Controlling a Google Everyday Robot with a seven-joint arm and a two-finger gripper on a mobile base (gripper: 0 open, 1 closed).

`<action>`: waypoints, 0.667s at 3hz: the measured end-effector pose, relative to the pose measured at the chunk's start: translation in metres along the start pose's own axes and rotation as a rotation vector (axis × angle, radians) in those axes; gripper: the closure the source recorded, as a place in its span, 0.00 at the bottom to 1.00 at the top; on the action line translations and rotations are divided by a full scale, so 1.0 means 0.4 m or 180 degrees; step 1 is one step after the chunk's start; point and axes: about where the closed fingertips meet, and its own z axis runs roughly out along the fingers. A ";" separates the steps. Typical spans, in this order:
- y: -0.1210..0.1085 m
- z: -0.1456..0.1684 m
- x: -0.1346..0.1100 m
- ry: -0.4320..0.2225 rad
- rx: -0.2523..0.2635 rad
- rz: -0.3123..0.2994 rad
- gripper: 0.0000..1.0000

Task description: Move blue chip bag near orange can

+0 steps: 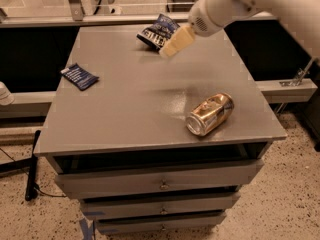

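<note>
The blue chip bag [156, 33], dark navy foil with white lettering, lies at the far middle of the grey tabletop [125, 109]. The orange can [210, 114] lies on its side near the table's front right, its silver top facing the front. My gripper [172, 43], on a white arm coming in from the upper right, hovers just right of the bag and overlaps its right edge in the view. It holds nothing that I can see.
A small flat dark-blue packet [79, 76] with white print lies near the table's left edge. The table has drawers [160, 184] below its front edge. A rail runs behind the table, and a speckled floor lies around it.
</note>
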 end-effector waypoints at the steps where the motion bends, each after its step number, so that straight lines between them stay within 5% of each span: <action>1: -0.096 0.158 -0.038 -0.0290 0.0199 0.0246 0.00; 2: -0.176 0.290 -0.066 -0.0475 0.0326 0.0373 0.00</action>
